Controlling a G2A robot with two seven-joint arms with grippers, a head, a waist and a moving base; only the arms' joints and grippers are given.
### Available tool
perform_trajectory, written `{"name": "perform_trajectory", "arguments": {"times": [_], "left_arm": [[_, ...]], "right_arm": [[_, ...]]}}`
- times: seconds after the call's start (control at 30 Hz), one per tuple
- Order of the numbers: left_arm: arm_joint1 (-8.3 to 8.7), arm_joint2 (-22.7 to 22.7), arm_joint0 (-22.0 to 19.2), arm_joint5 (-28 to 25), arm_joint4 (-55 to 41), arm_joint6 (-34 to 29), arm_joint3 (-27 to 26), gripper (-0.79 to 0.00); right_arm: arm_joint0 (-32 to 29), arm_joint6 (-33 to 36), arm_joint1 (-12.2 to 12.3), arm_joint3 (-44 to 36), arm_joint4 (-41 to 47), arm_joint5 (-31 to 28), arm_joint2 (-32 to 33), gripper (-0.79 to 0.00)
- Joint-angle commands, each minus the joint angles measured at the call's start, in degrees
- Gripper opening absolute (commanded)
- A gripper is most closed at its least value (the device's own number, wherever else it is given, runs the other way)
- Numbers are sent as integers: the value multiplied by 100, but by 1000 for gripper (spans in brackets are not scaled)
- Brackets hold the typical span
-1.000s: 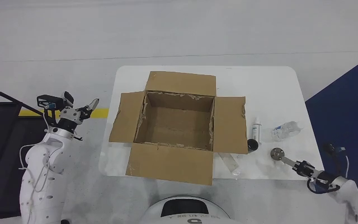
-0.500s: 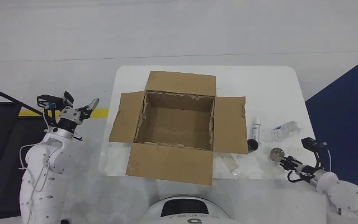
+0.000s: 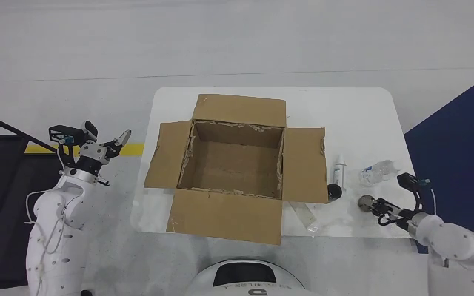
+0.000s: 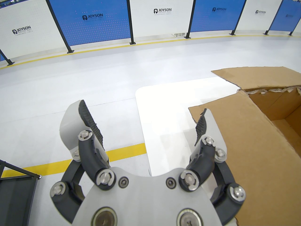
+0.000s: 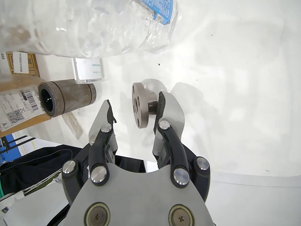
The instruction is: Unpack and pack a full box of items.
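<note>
The cardboard box (image 3: 241, 109) is set at the middle of the white table (image 3: 355, 118), with all four flaps folded outward and its bare cardboard floor exposed. The unpacked items are laid on the table to the right of the box, beyond its right flap. A small white bottle (image 3: 339, 172) is placed just beside that flap. A steel linear bearing (image 5: 67, 97) is laid on its side at the bottle's near end, close to the flap's labelled corner. A crumpled clear plastic bottle (image 5: 89, 17) with a blue label is found farther right, near the table's right edge. A flanged metal bushing (image 5: 141, 105) is placed in front of the clear bottle, toward the table's front edge.

The bushing is straddled by the right gripper (image 5: 135, 111), which is held low over the table. The flange is framed between the two fingers. One pad is seen at the hub behind the flange, though contact cannot be confirmed, while a clear gap is left between the other pad and the flange face. The fingers are spread and nothing is clamped.

A clear strip (image 3: 305, 216) is laid on the table in front of the right flap.

The left gripper (image 4: 143, 111) is held off the table's left side, above the floor and near the box's left flap. Its fingers are spread wide with nothing between them. A yellow floor line (image 4: 122, 151) is seen beneath it, and blue and white fence panels (image 4: 94, 19) are seen behind.
</note>
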Motion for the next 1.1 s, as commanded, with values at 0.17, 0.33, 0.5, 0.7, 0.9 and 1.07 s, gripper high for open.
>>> {"name": "perform_trajectory", "arguments": {"times": [0.17,0.33,0.5,0.7,0.9,1.07], "left_arm": [[0,0,0,0,0,0,0,0],[0,0,0,0,0,0,0,0],[0,0,0,0,0,0,0,0],[0,0,0,0,0,0,0,0],[0,0,0,0,0,0,0,0],[0,0,0,0,0,0,0,0]], "right_arm": [[161,367,91,285,284,-308,117,-785],[6,550,145,381,1118,-762,570,-785],[-245,993,201,587,2480,-1260,1165,-785],[-269,1946,344,1175,4336,-1361,1764,-785],[-334,2128,424,1246,4692,-1180,1846,-785],[-334,2128,424,1246,4692,-1180,1846,-785]]}}
